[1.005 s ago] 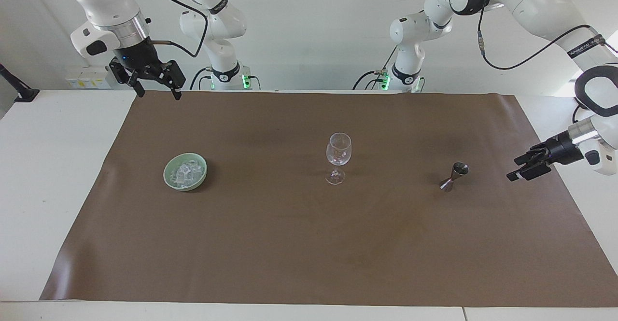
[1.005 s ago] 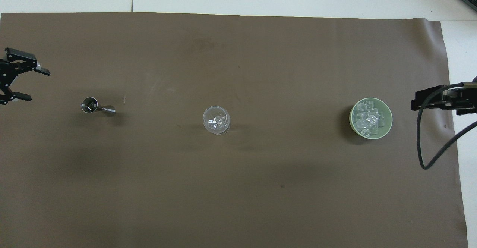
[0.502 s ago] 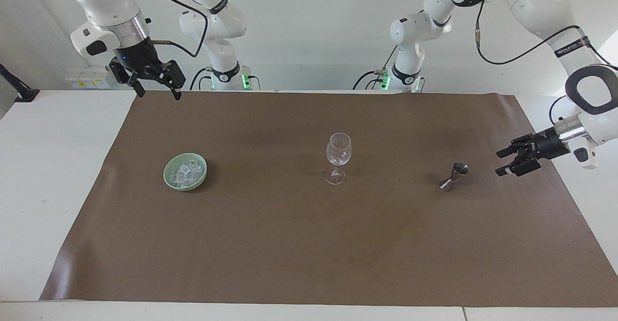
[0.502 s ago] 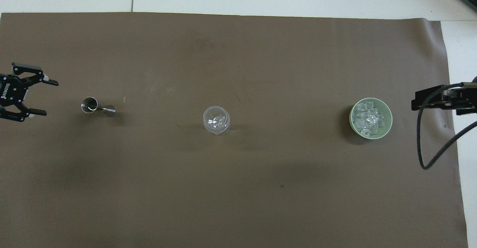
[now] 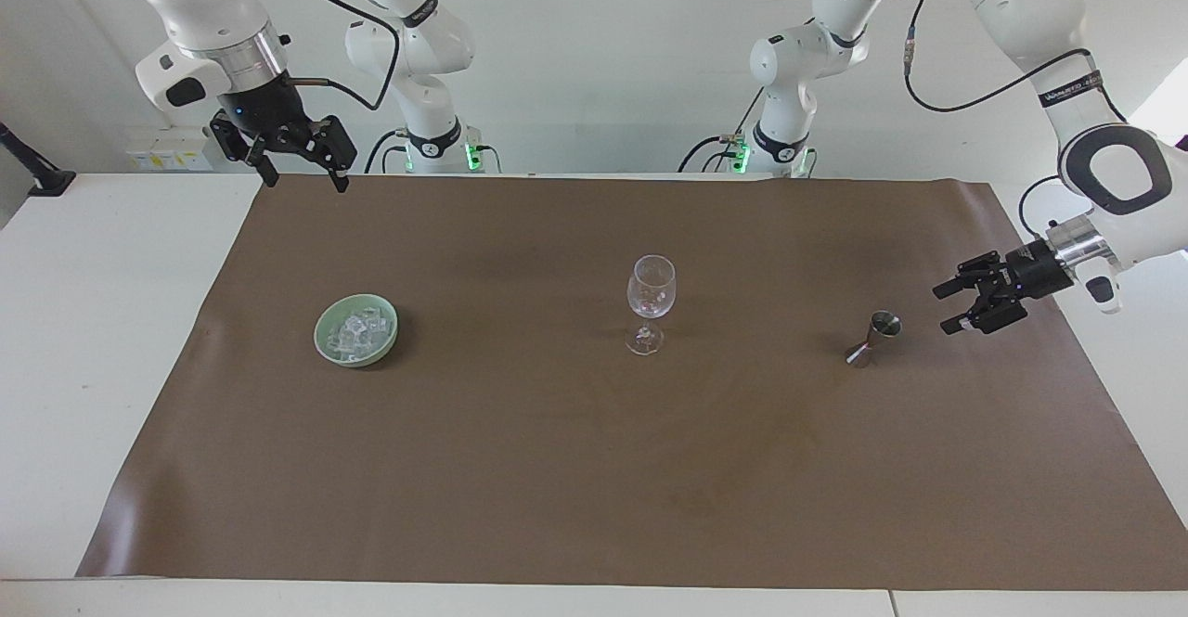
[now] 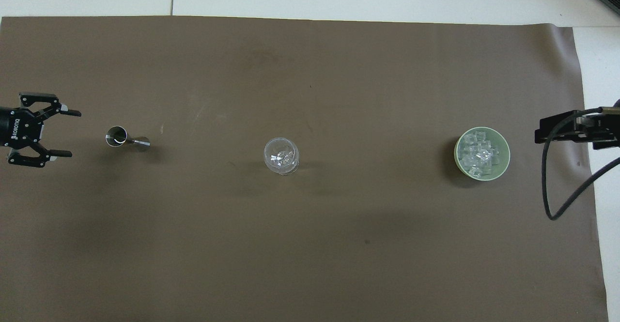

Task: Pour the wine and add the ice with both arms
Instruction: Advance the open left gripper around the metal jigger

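Observation:
A clear wine glass [image 5: 652, 297] [image 6: 281, 156] stands upright in the middle of the brown mat. The ice [image 5: 355, 329] [image 6: 478, 155] lies heaped in a pale green bowl [image 5: 325, 337] [image 6: 457, 153] toward the right arm's end. A small steel jigger [image 5: 872, 339] [image 6: 123, 139] stands toward the left arm's end. My left gripper [image 5: 942, 310] [image 6: 72, 134] is open, held at a slant well above the mat, its fingertips aimed at the jigger and a short way from it. My right gripper [image 5: 306, 183] hangs open, high over the mat's edge near the bowl. No wine is in view.
The brown mat [image 5: 594, 469] covers most of the white table [image 5: 102, 320]. A black cable [image 6: 557, 196] loops down from the right wrist beside the bowl. Bare mat separates the bowl, the glass and the jigger.
My left gripper has moved in over the mat toward the jigger, staying open. The right arm, the glass, the bowl and the jigger have not moved.

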Motion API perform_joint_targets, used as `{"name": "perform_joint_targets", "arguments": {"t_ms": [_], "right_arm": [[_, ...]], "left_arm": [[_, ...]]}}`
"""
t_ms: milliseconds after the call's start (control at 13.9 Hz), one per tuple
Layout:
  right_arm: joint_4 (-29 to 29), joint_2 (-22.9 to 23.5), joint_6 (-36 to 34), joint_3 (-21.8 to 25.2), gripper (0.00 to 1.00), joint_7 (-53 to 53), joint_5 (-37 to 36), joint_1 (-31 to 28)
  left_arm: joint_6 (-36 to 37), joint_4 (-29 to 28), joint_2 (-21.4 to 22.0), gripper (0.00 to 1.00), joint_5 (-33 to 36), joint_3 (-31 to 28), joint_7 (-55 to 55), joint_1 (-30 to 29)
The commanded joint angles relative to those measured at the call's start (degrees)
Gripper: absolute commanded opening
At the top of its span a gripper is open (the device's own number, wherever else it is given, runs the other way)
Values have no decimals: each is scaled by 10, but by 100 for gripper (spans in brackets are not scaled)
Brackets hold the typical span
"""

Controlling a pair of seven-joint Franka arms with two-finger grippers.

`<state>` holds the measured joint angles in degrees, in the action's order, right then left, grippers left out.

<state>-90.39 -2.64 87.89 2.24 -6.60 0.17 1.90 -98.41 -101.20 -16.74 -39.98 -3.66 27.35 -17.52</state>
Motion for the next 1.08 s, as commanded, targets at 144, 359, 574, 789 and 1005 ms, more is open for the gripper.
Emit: {"name": "perform_joint_targets", "arguments": {"t_ms": [144,359,574,789,1005], "right_arm": [[-4,-8,-7,-2,100,12,-4,-1],[-4,-8,-7,-2,100,12,-4,-1],[-4,-8,-7,-2,100,12,-4,-1],[-4,-8,-7,-2,100,12,-4,-1],[-4,-8,-7,-2,100,12,-4,-1]], "left_arm": [[-29,-65,24,100,-42,4,0,-32],[-42,-78,26,100,-52,4,-15,-35],[-51,-83,27,100,-54,4,-14,-35],[-65,-97,33,100,-54,4,-8,-34],[-72,-105,36,100,-56,4,-10,-35]]}}
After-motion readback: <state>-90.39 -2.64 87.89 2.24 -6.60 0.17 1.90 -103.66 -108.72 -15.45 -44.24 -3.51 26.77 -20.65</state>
